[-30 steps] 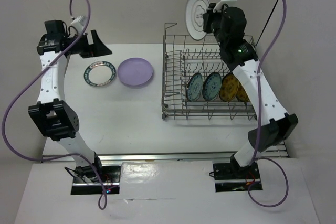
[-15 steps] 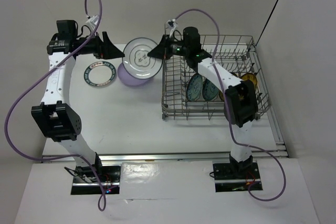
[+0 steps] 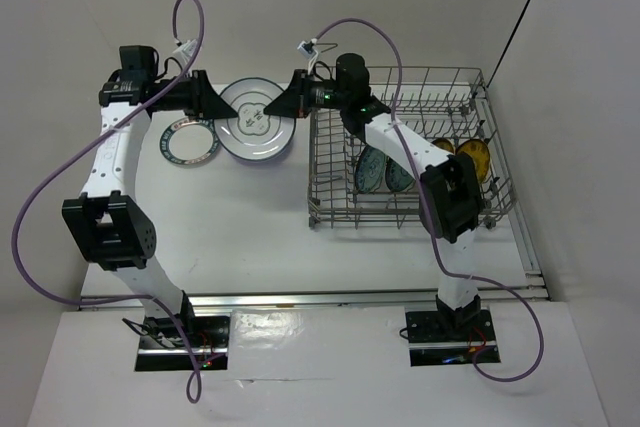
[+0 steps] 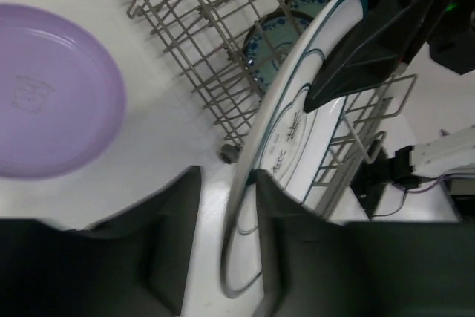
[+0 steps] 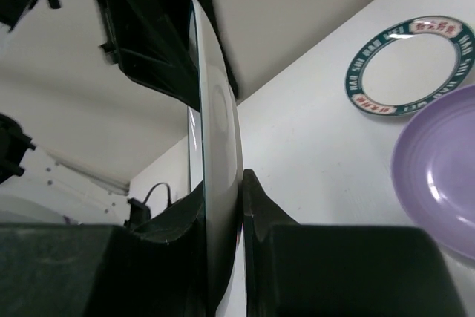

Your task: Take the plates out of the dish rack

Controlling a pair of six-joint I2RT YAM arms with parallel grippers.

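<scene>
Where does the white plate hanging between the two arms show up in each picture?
Top external: white plate, upper centre.
Left wrist: tilted edge-on, right of centre.
Right wrist: edge-on, left of centre.
Shared landmark: lavender plate, just peeking out beneath it from above.

I've swung the right hand (image 3: 288, 101) left, away from above the dish rack (image 3: 400, 215), carrying the white plate (image 3: 255, 125) out over the surface (image 3: 250, 232). The left hand (image 3: 207, 99) has moved right to meet it and is closing around its left rim.

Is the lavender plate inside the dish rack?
No, the lavender plate lies flat on the table, outside the dish rack.
</scene>
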